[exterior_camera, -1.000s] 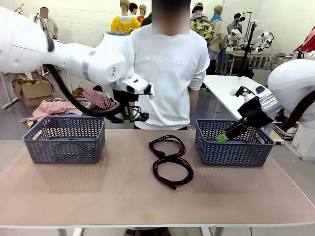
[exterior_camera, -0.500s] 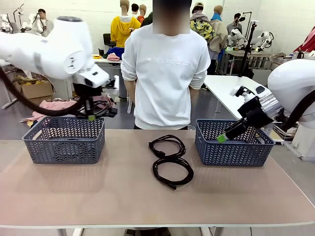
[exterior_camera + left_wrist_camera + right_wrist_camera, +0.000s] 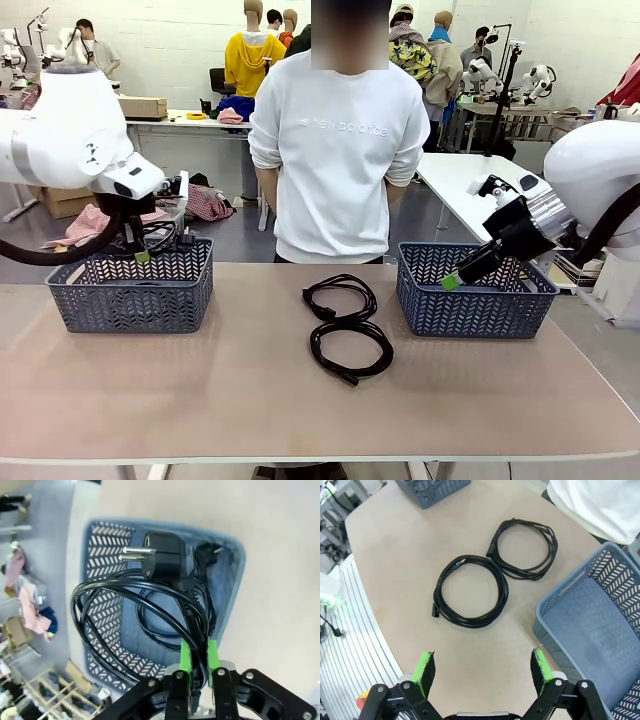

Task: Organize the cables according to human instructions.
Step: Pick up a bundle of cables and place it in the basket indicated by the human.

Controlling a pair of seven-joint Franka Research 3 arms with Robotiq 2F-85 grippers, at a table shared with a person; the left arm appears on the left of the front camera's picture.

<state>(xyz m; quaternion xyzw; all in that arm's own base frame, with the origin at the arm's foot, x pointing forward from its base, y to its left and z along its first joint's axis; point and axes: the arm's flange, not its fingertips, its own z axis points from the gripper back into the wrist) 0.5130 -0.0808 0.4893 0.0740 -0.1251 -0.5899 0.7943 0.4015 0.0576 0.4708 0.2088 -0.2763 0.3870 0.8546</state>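
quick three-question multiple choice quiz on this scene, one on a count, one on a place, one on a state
1. Cable coils lying on the table: A one B two C four
2. The cable in the left gripper hangs: A over the left basket B on the floor C on a shelf
3. The right gripper is: A open B shut on a cable C shut on a plug
Key: B, two coils lie mid-table; A, the basket shows beneath it; A, its pads stand wide apart, nothing between.

glossy black cables (image 3: 340, 321), matt table (image 3: 200, 400)
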